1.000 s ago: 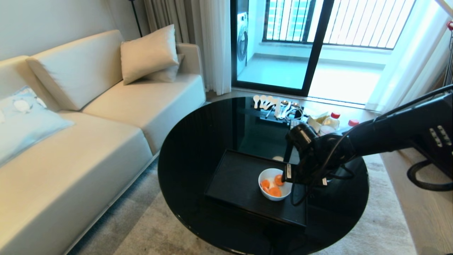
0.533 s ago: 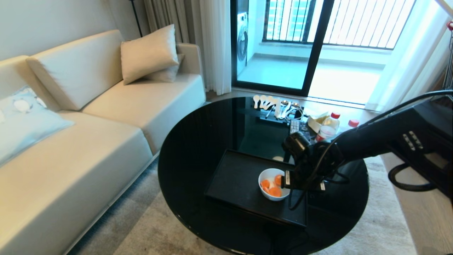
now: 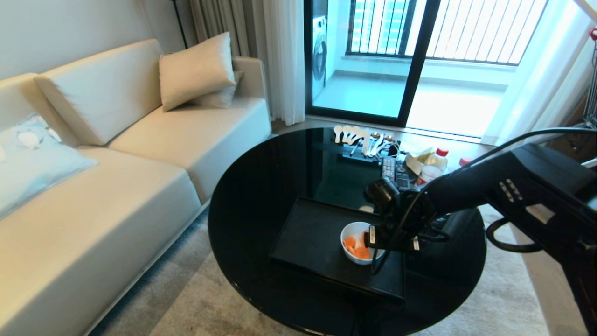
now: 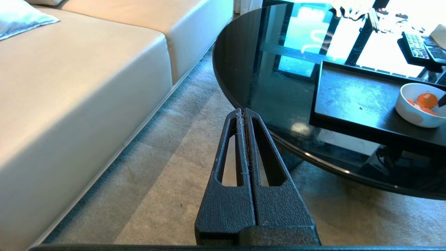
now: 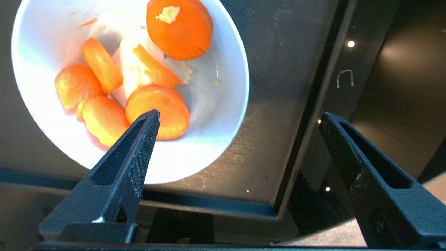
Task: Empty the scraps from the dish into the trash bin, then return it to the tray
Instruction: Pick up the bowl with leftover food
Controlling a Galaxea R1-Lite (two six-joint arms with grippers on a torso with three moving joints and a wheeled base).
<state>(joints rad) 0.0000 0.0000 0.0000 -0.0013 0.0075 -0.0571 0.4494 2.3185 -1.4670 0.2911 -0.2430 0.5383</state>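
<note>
Hanging off the near edge of the round black glass worktop, over the carpet beside the cream sofa, the left claw is clenched, its two fingers pressed flat together with nothing between them. On the worktop's near side lies the black tray, and the white dish sits inside it near its right rim. Orange scraps, round slices with a few pale bits among them, lie in the bottom of the dish. The right claw reaches in from the right and hovers at the dish, released and spread wide: one finger is poised over the dish's inside above an orange slice, while the other finger stands outside the tray's right rim, over the bare glass. Nothing is gripped. Toward the far edge of the worktop lie a remote control, a row of spoons and bottles with red caps.
</note>
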